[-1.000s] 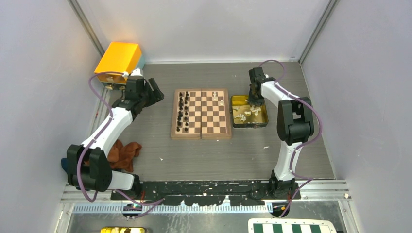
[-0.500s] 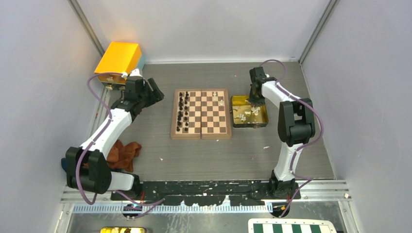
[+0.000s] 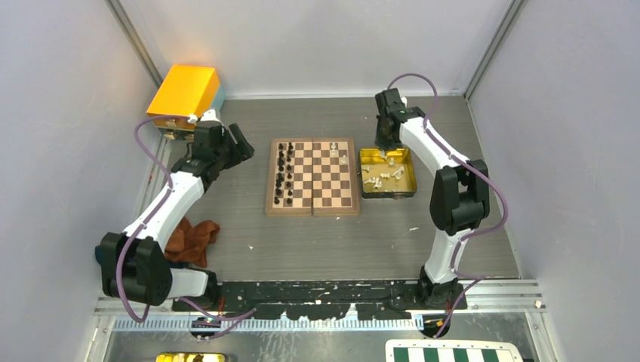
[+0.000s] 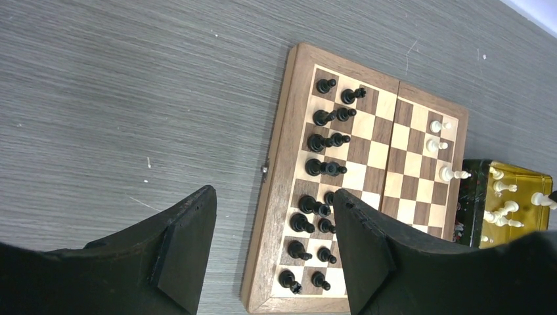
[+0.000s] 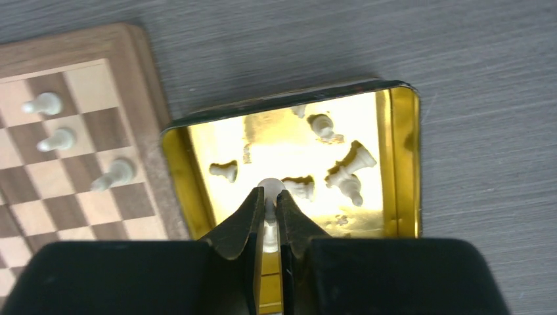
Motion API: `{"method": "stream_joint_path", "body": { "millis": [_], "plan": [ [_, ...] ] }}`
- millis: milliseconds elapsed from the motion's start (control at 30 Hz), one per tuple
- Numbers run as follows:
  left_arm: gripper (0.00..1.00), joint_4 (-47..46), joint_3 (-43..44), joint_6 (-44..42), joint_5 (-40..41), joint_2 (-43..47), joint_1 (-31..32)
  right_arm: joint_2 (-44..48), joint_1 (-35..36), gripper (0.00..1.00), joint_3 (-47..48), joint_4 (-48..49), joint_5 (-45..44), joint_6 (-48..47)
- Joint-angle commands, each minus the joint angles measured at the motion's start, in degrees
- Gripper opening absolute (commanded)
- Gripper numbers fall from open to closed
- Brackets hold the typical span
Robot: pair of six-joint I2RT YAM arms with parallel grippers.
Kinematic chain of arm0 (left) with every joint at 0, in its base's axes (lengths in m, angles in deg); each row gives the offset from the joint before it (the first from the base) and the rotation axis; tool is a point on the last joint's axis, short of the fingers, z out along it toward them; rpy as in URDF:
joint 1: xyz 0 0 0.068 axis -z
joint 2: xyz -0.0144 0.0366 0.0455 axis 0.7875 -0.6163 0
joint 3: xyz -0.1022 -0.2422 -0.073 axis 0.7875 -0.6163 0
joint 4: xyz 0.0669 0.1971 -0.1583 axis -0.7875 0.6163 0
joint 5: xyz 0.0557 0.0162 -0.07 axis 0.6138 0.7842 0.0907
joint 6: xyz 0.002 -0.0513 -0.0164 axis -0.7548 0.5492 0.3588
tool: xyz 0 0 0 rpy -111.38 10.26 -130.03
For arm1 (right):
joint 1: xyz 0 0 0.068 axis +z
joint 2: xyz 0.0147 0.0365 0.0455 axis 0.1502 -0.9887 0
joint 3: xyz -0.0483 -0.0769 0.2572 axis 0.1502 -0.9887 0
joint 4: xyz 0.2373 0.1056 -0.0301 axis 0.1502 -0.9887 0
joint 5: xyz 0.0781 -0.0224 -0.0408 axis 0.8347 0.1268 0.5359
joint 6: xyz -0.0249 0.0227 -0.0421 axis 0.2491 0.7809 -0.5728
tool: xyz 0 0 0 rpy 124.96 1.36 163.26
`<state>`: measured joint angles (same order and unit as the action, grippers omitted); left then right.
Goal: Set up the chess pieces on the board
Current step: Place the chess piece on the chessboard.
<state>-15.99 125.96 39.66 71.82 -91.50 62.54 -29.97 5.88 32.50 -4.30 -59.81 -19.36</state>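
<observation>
Table, grey woodgrain, is carrying a rust cloth near left. Board is sitting mid-table, black pieces lining its left side; left gripper is hanging spread beside it. Right gripper is pinching a cream piece over the gold tin. Pale walls are enclosing the far side.

Your top camera is mounted high above and behind the arms, facing down and forward, and takes in the whole table from afar. Your left wrist camera looks obliquely past the left gripper at middle range, across the board from its left side toward the gold tin. Your right wrist camera points almost straight down past the right gripper, close over that tin. All three views share the tin and the board's adjoining edge.
</observation>
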Motion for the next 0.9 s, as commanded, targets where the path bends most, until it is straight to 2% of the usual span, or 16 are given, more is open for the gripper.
{"method": "stream_joint_path", "body": {
  "millis": [0, 367, 867],
  "plan": [
    [0.67, -1.65, 0.20, 0.22, -0.26, 2.45, -0.31, 0.47, 3.25, 0.01, 6.52, -1.53, -0.81, -0.59],
    [0.67, -1.41, 0.24, 0.12, -0.62, 2.75, -0.31, -9.53, 7.18, 0.01, 20.52, -4.34, 0.11, -0.92],
    [0.67, -1.86, 0.06, 0.41, -1.58, 2.75, 0.03, -19.92, 10.49, 0.01, 30.66, -7.21, 1.34, -1.03]
  ]
}}
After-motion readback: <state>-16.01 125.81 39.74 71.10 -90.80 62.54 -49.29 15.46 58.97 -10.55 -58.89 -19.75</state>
